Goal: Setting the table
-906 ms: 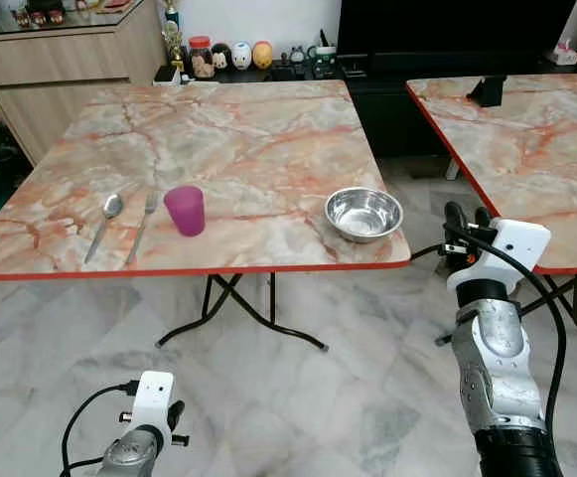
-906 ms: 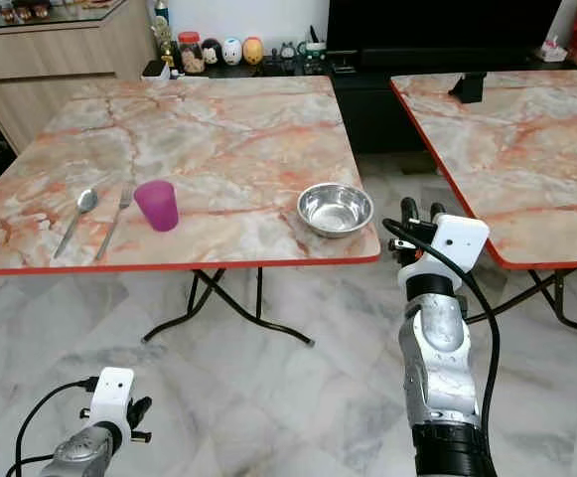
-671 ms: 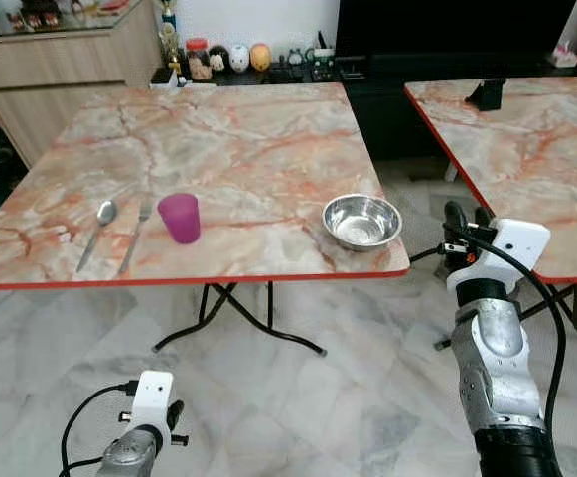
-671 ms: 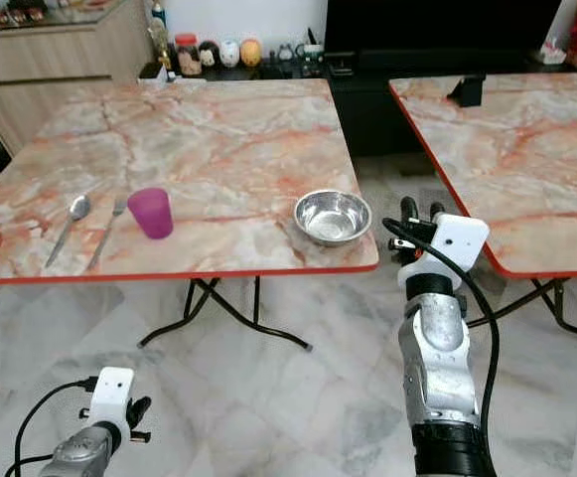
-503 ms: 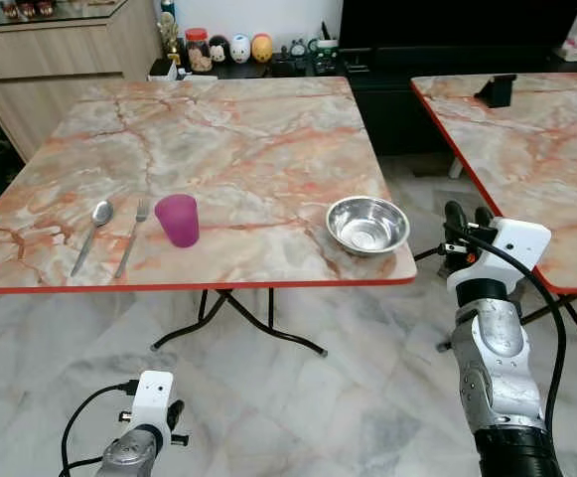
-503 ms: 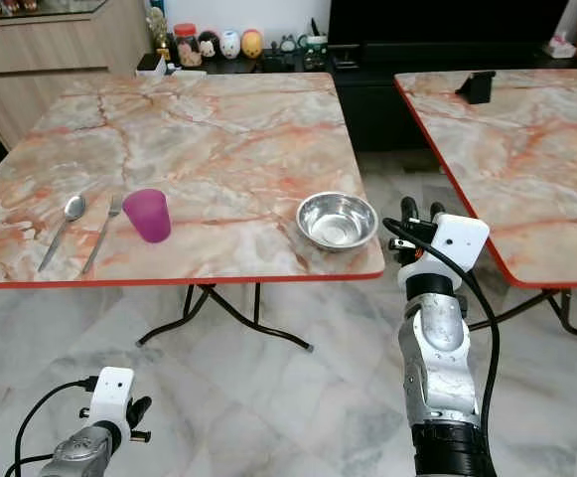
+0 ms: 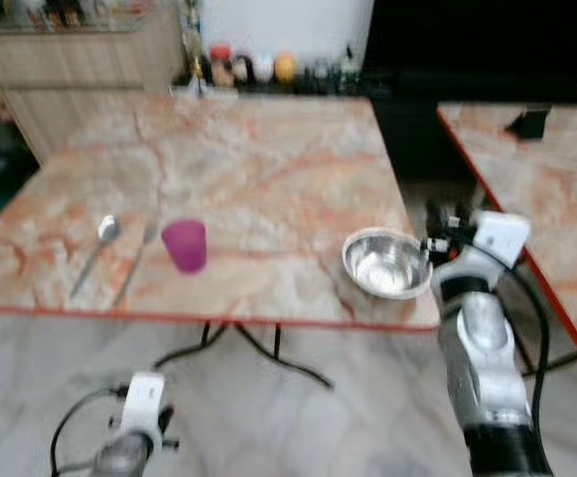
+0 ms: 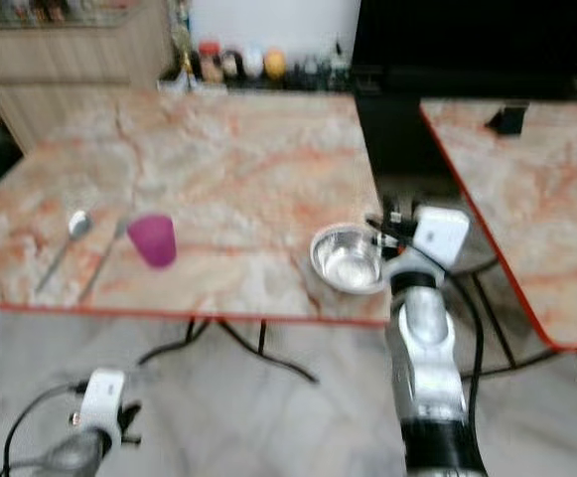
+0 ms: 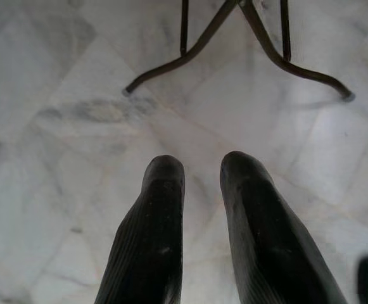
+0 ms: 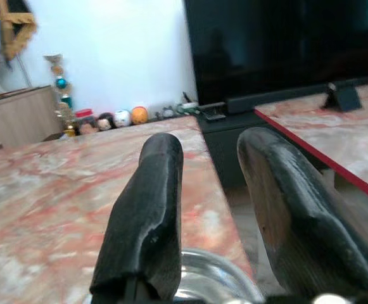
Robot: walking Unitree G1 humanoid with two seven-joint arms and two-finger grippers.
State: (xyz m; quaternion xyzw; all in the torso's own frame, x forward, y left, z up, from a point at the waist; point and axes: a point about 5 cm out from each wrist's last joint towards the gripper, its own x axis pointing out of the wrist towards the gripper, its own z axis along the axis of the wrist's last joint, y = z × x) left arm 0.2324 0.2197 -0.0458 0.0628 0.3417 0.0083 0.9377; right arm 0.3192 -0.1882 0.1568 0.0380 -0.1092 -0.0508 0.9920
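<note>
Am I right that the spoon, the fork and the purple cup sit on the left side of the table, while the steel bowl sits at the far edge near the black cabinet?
Not quite. The steel bowl sits at the table's near edge, by the right claw, as the left eye view shows. The spoon, fork and purple cup are indeed on the left side.

Marble table [image 7: 258,169], red edge, on tiled floor [image 7: 298,417]. Cup [image 7: 185,245] near front edge; fork [image 7: 135,262], spoon [image 7: 96,250] left of cup; steel bowl [image 7: 386,264] well right.
</note>
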